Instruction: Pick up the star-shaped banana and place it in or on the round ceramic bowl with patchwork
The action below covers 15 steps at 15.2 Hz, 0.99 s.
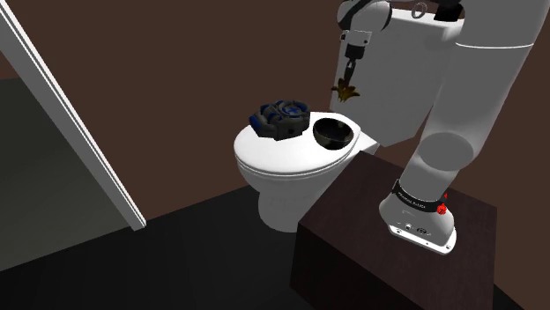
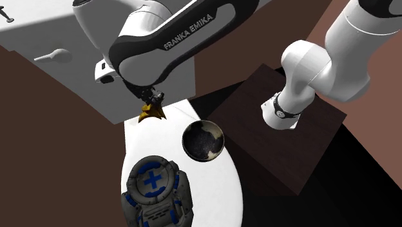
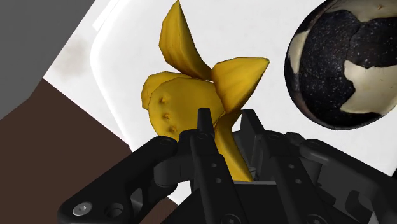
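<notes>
A yellow star-shaped banana (image 3: 197,89) hangs clasped between my black fingers, lifted above the white toilet lid (image 1: 282,158). The gripper (image 1: 350,77) is shut on the banana (image 1: 345,91) in the shoulder view, up and a little to the right of the bowl. The round bowl (image 1: 332,133) is black inside with cream patches and rests on the lid. From the second exterior view the banana (image 2: 152,113) dangles under the gripper (image 2: 153,98), to the left of the bowl (image 2: 203,140). In the wrist view the bowl (image 3: 343,63) lies beside the banana, apart from it.
A blue and grey backpack-like object (image 1: 280,119) lies on the lid near the bowl. The white cistern (image 1: 397,79) stands behind the gripper. My dark brown stand (image 1: 388,238) adjoins the toilet. A white door edge (image 1: 70,132) slants at the shoulder view's left.
</notes>
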Available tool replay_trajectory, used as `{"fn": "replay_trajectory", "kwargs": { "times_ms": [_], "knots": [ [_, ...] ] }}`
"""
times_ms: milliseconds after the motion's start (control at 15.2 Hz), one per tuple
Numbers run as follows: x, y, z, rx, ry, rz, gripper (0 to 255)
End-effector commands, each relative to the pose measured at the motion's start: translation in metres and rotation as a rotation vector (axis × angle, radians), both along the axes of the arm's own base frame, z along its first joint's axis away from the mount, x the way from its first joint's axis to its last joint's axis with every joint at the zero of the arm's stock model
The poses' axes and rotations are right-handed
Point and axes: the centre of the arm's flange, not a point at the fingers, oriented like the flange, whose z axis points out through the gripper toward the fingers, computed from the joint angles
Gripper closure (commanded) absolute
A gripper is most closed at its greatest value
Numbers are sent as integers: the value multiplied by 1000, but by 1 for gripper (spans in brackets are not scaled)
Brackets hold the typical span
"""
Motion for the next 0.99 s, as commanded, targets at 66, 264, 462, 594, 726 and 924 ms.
{"fn": "replay_trajectory", "kwargs": {
  "times_ms": [66,264,462,594,726,924],
  "knots": [
    [1,1,11,0,0,0,255],
    [-8,39,14,0,0,0,255],
    [-16,78,16,0,0,0,255],
    [-21,104,18,0,0,0,255],
    [-27,129,20,0,0,0,255],
    [-35,168,22,0,0,0,255]
  ]
}}
